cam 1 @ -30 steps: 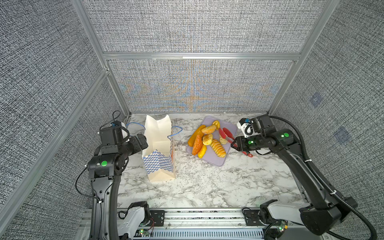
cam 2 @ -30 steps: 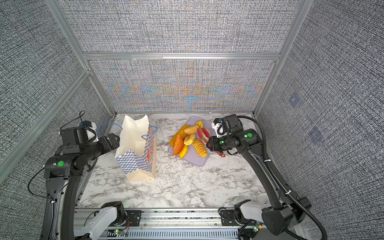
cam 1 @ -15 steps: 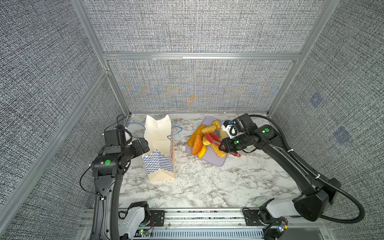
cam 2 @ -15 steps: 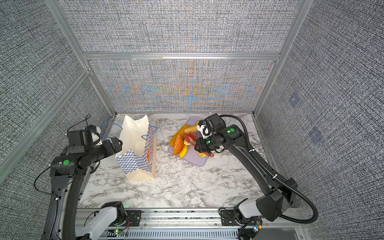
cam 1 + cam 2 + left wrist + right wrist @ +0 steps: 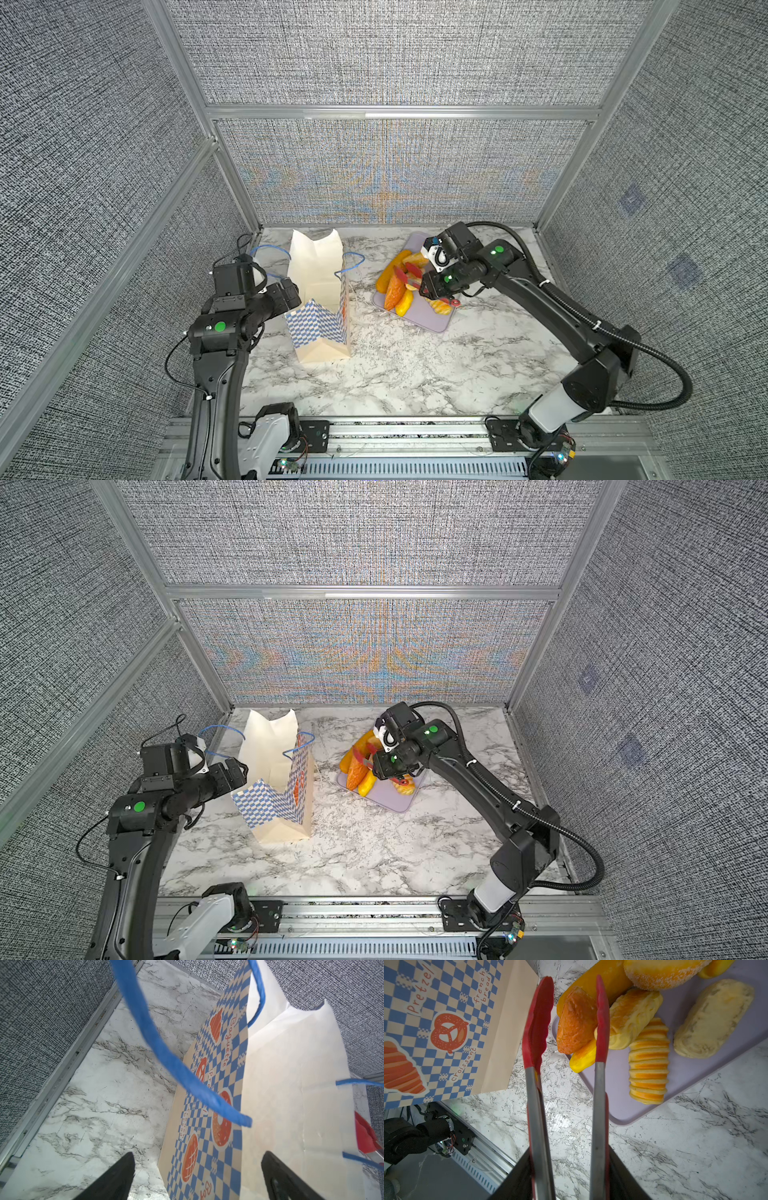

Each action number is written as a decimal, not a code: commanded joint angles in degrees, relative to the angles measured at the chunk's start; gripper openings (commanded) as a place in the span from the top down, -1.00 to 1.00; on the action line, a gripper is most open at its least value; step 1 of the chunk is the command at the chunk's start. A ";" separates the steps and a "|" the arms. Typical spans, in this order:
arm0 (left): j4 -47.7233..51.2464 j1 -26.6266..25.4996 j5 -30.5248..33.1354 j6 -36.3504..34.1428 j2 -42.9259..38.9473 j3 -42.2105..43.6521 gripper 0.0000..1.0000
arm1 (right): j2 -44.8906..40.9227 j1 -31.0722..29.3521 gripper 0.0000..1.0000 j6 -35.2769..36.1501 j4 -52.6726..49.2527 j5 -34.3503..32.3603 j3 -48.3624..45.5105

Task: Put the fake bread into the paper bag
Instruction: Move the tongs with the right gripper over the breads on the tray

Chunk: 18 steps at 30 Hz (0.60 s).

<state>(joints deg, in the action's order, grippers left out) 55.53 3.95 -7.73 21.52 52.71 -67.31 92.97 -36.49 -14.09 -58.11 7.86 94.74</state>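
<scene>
Right wrist view shows the right end effector (image 5: 569, 1159) clenched on the handles of the red tongs (image 5: 537, 1032), whose tips stand apart over the fake bread (image 5: 577, 1022). The bread lies heaped on a lavender tray (image 5: 681, 1072) just right of the paper bag (image 5: 318, 316), which stands upright and open-mouthed on the counter (image 5: 415, 374). Left of the bag, the left end effector (image 5: 199, 1178) is released, its jaws spread wide at the bag's wall.

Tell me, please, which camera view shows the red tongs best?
The right wrist view: the red tongs fill it, with both steel arms and the scalloped red tips sharp and the tips apart. In both top views the tongs are only small, partly hidden red bits. The left wrist view catches one red sliver beyond the paper bag.
</scene>
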 commanded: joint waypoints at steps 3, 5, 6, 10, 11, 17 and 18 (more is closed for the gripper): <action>-1.64 0.10 -1.02 0.61 -0.23 0.60 -0.91 | 2.00 -1.03 -0.11 1.08 -1.27 -3.40 2.04; -1.64 0.10 -0.93 0.54 -0.28 0.77 -0.91 | 2.99 -1.26 -0.12 1.24 -1.97 -3.99 2.93; -1.64 0.10 -0.86 0.59 -0.34 0.78 -0.92 | 3.46 -1.37 -0.13 1.29 -2.22 -4.37 3.37; -1.82 0.10 -0.72 0.36 -0.24 0.86 -0.90 | 4.67 -1.72 -0.15 1.60 -2.28 -5.13 4.20; -1.83 0.10 -0.77 0.22 -0.16 0.86 -0.87 | 4.89 -1.70 -0.16 1.58 -2.27 -5.13 4.37; -2.25 0.10 -1.45 -0.55 1.34 0.59 -0.55 | 5.56 -1.94 -0.17 1.69 -2.20 -5.22 4.82; -2.29 0.10 -1.72 -0.75 1.86 0.60 -0.48 | 5.61 -1.94 -0.17 1.65 -2.12 -5.29 4.73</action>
<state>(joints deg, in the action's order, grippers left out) 54.89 3.95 -8.29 21.43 53.91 -66.43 98.63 -38.33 -12.91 -60.16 3.27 99.00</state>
